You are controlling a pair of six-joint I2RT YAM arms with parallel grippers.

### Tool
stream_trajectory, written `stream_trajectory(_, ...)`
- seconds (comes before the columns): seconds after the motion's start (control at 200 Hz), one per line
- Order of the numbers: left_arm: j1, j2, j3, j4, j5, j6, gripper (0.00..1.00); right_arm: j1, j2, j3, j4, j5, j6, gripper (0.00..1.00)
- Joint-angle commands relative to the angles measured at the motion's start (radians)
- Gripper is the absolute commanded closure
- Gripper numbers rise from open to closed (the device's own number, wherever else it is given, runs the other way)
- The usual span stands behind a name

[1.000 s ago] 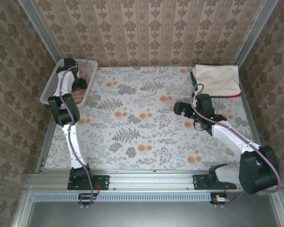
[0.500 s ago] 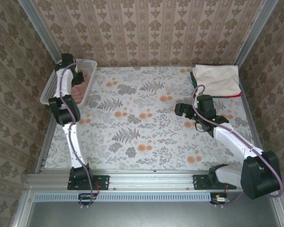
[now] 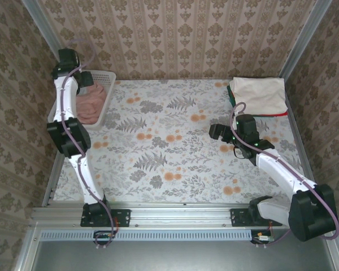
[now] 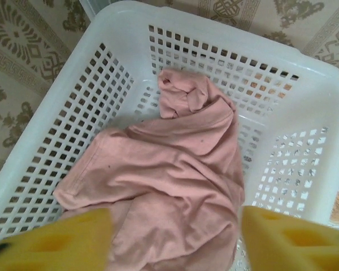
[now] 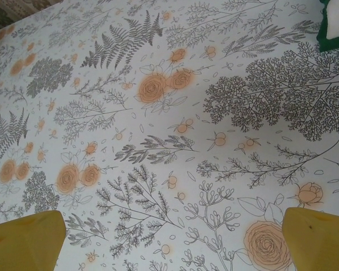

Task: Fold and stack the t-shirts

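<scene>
Firstly, table (image 3: 169, 164): floral cover with ferns and orange roses, enclosed by patterned walls (image 3: 175, 39) at the back and both sides.

Basket (image 3: 103, 112): white plastic lattice, at the table's far left corner, against the left wall. Seen from above in the left wrist view (image 4: 214, 25), with perforated sides and a solid rim.

Stack of folded tees (image 3: 259, 93): far right corner of the table, well apart from the basket. Cream tee (image 3: 263, 90) on top. Green tee (image 3: 232, 100) visible as an edge along the left side. Red tee (image 3: 281, 114) visible as a thin edge at the near right. A green corner of the stack also at the top right of the right wrist view (image 5: 334, 35).

Pink tee (image 3: 90, 103): unfolded, lying crumpled inside the basket. Bunched and creased in the left wrist view (image 4: 175, 169), one end peaked up toward the far wall of the basket.

Left gripper (image 3: 66, 58): raised above the basket's far left corner, pointing down into it (image 4: 175, 228). Yellow fingers (image 4: 56, 240) spread wide apart over the pink tee, no cloth pinched between them, nothing held.

Right gripper (image 3: 217, 131): right of the table's middle, near the stack but clear of it. Looking down on bare floral cover (image 5: 172, 237), yellow fingers (image 5: 319, 237) fully apart, empty, touching nothing.
</scene>
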Motion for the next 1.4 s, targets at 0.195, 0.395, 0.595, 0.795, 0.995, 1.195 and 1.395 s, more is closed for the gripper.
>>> stream_trajectory(0.195,0.047,0.332,0.150,-0.052,0.098,-0.058,0.12,0.002,-0.016,-0.020,-0.004,0.018,-0.014,0.00)
stream_trajectory(0.395,0.037,0.330,0.054,0.025,0.086,-0.061,0.29,0.002,-0.016,-0.043,0.014,0.016,-0.015,0.00)
stream_trajectory(0.595,0.042,0.321,0.061,0.039,0.074,-0.076,0.74,0.001,-0.018,-0.046,0.014,0.018,-0.015,0.00)
stream_trajectory(0.795,0.036,0.202,0.076,0.013,0.067,-0.084,1.00,0.003,-0.018,-0.044,0.016,0.016,-0.011,0.00)
stream_trajectory(0.995,-0.014,-0.067,0.079,0.008,-0.014,-0.069,1.00,0.004,-0.036,-0.042,0.015,0.002,-0.004,0.00)
stream_trajectory(1.195,-0.102,-0.328,0.041,0.021,-0.076,-0.033,1.00,0.004,-0.061,-0.037,0.012,-0.017,0.007,0.00)
stream_trajectory(1.395,-0.343,-0.587,-0.055,0.074,-0.077,0.018,1.00,0.009,-0.120,-0.020,0.021,-0.069,0.015,0.00)
